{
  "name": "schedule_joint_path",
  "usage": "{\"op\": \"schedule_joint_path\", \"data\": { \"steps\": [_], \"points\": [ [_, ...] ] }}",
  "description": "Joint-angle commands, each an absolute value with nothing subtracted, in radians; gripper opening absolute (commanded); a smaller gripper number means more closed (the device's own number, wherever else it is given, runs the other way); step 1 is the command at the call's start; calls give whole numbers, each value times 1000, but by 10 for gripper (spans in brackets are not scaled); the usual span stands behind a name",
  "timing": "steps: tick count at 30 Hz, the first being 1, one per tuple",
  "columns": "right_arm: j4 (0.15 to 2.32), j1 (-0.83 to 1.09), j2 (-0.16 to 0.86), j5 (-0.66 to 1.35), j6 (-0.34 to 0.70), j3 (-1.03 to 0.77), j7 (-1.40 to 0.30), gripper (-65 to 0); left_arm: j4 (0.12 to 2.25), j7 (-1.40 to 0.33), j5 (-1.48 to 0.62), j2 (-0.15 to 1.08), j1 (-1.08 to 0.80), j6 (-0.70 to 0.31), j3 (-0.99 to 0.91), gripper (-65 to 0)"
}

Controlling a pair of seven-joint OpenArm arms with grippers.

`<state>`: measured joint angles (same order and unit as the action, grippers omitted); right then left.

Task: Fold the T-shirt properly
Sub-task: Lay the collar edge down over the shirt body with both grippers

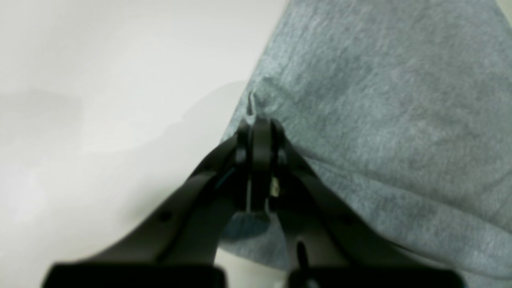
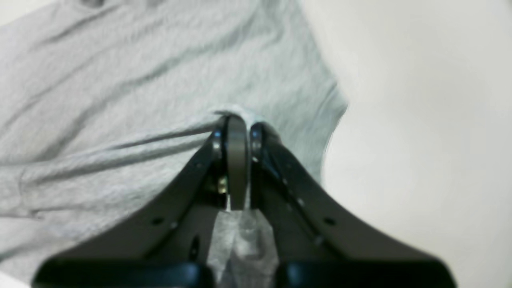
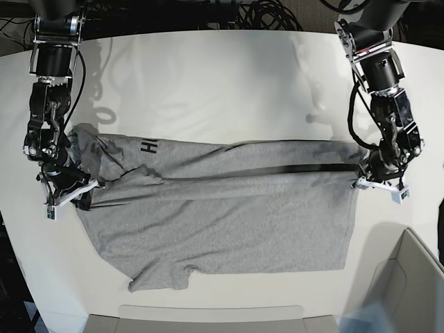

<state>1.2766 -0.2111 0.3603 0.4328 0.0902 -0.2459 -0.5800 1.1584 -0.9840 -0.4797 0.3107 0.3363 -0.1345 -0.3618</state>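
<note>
Pinching T-shirt (image 3: 222,222), both grippers

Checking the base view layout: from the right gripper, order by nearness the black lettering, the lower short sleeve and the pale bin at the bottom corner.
1. Black block lettering on the heather-grey T-shirt, just beside the right gripper.
2. Lower short sleeve, below it.
3. Pale bin, opposite corner.

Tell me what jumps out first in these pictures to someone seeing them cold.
The grey T-shirt stretched wide across the middle of the white table, a fold running along its length. At each end a black gripper is shut on the cloth: the right gripper at the base view's left, the left gripper at its right.
</note>
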Motion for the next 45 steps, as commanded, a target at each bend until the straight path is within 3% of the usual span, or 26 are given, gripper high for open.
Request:
{"op": "schedule_joint_path", "data": {
  "steps": [1, 16, 18, 23, 25, 31, 39, 45],
  "points": [
    [1277, -249, 386, 415, 79, -252, -535, -650, 1165, -949, -481, 329, 374, -136, -363, -650],
    [1092, -334, 358, 409, 162, -249, -421, -650, 1156, -860, -414, 325, 407, -134, -294, -650],
    [1093, -332, 354, 409, 162, -249, -421, -591, 1156, -862, -414, 326, 407, -134, -294, -649],
    [1112, -326, 354, 414, 174, -249, -420, -416, 1161, -862, -420, 328, 406, -139, -294, -499],
    [1164, -308, 354, 417, 174, -255, -420, -391, 1161, -862, -420, 328, 404, -139, -294, -468],
    [1386, -194, 364, 581, 168, -266, -469, -391, 1288, -865, -421, 329, 335, -139, -300, -457],
    [1573, -22, 326, 737, 165, -598, -751, -391, 1580, -963, -421, 329, 145, -139, -303, -457],
    [1661, 125, 274, 740, 173, -696, -792, -391, 1682, -963, -421, 329, 31, -142, -305, -456]
  ]
}}
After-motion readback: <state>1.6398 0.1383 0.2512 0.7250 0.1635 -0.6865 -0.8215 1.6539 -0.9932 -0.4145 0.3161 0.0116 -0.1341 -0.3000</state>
